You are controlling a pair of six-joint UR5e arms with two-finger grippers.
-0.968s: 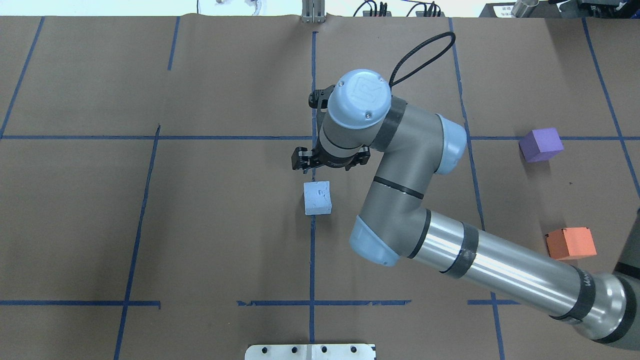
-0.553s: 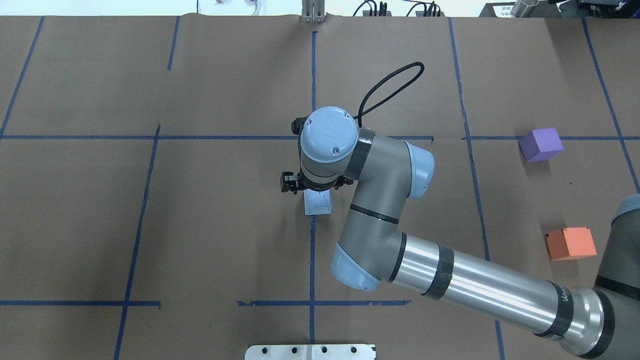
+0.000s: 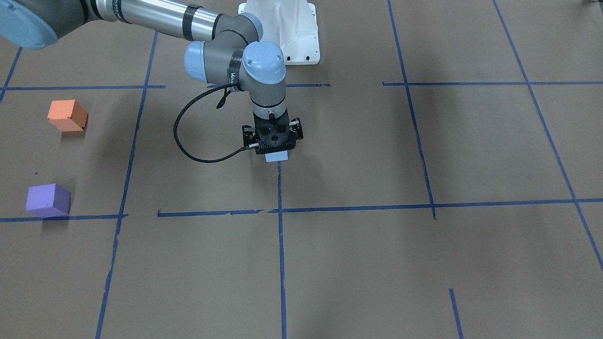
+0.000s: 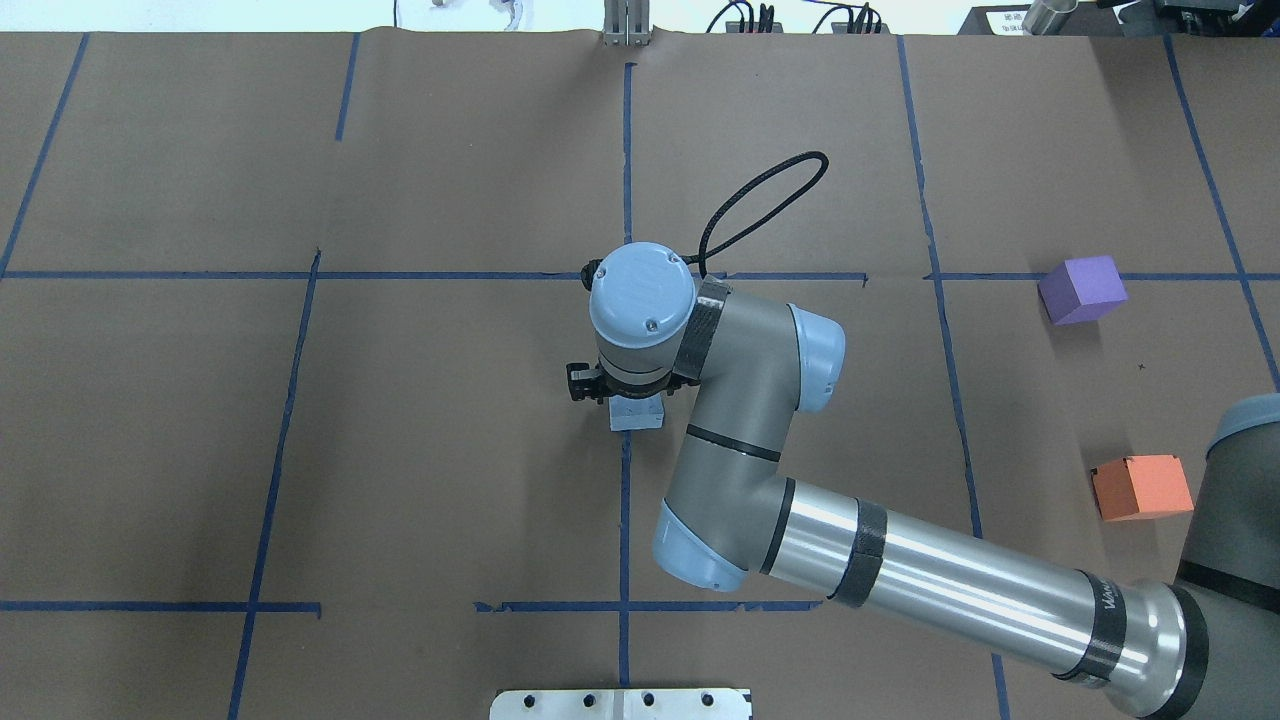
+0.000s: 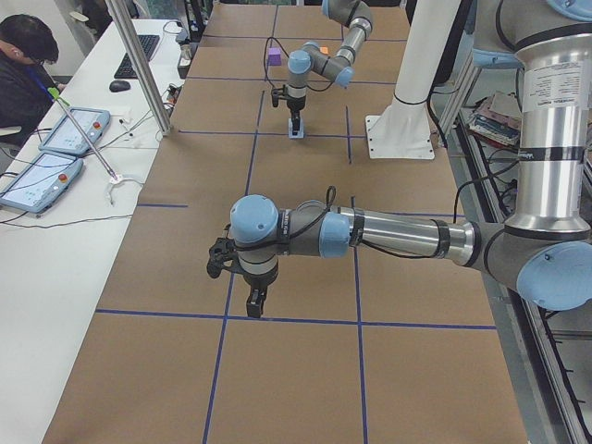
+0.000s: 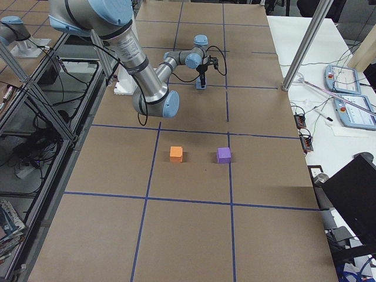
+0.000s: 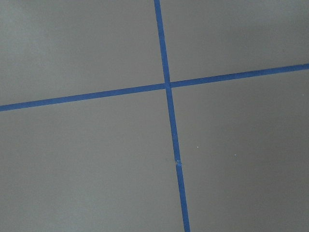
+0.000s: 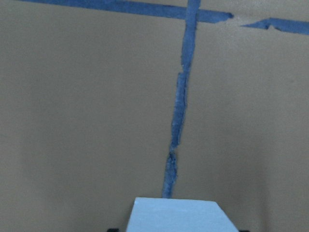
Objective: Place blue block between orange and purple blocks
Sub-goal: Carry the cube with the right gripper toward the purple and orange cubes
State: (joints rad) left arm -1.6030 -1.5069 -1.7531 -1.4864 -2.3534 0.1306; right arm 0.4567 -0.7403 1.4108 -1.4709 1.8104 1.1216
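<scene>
Your right end effector [image 3: 274, 149] straddles the blue block [image 3: 276, 157] — clamped or not, you cannot tell. Orange block [image 3: 67, 115] and purple block [image 3: 47, 200] lie well away from it.

In the overhead view our right arm [image 4: 930, 585] enters from 4 o'clock and reaches to mid-frame; past the elbow its last link turns toward 12 o'clock; the wrist [image 4: 642, 300] stands upright, a black cable [image 4: 770, 195] looping out at 1 o'clock; beneath it our right gripper [image 3: 276, 151] points straight down, its jaws too hidden to read; our left arm [image 5: 398, 236] and our left gripper [image 5: 254, 303] are out of this view.
</scene>
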